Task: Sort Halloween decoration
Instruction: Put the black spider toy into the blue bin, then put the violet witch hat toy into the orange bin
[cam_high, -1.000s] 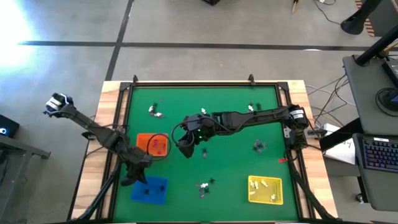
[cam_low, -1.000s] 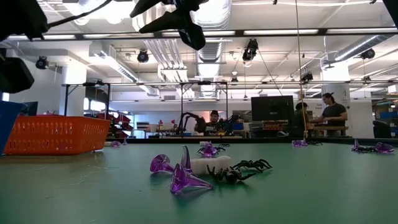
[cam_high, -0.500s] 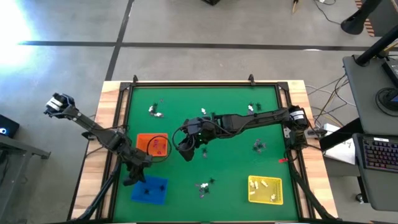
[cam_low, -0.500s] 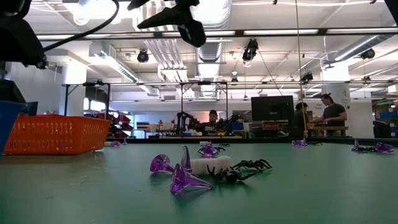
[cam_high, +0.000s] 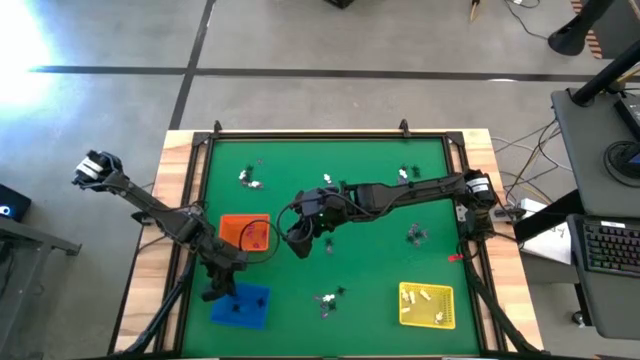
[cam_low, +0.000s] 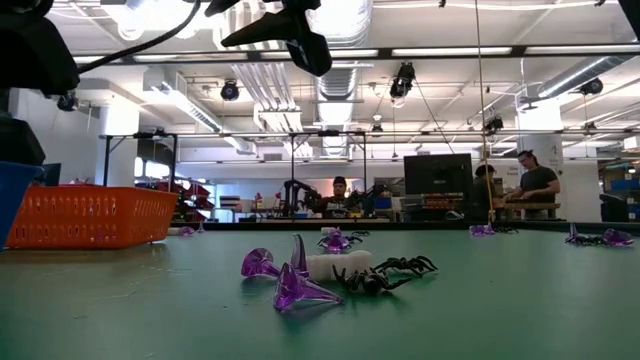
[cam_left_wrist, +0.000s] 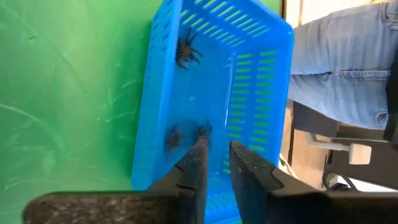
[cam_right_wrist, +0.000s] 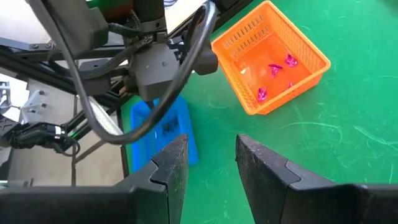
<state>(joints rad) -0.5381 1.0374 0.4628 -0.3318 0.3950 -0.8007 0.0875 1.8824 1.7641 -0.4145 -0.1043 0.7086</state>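
Note:
My left gripper (cam_left_wrist: 217, 158) hangs over the blue tray (cam_left_wrist: 249, 74), at the table's near left (cam_high: 218, 290). Its fingers are slightly open with nothing between them. Three black spiders lie in that tray, one (cam_left_wrist: 202, 130) just beyond the fingertips. My right gripper (cam_right_wrist: 211, 162) hovers open high above the table's middle (cam_high: 297, 240). Loose Halloween decoration lies in small clusters on the green mat, one (cam_high: 328, 300) near the front; in the low view it shows as purple pieces (cam_low: 285, 280), a white one (cam_low: 335, 265) and two black spiders (cam_low: 385, 275).
The orange tray (cam_high: 245, 232) with purple trinkets (cam_right_wrist: 273, 70) stands just beyond the blue tray. The yellow tray (cam_high: 427, 305) with white pieces stands at the near right. More clusters lie at the far left (cam_high: 250, 180), far right (cam_high: 405, 175) and right (cam_high: 415, 235). A person's legs show beyond the table edge (cam_left_wrist: 336, 68).
My left gripper has sunk a little over the blue tray and turned slightly.

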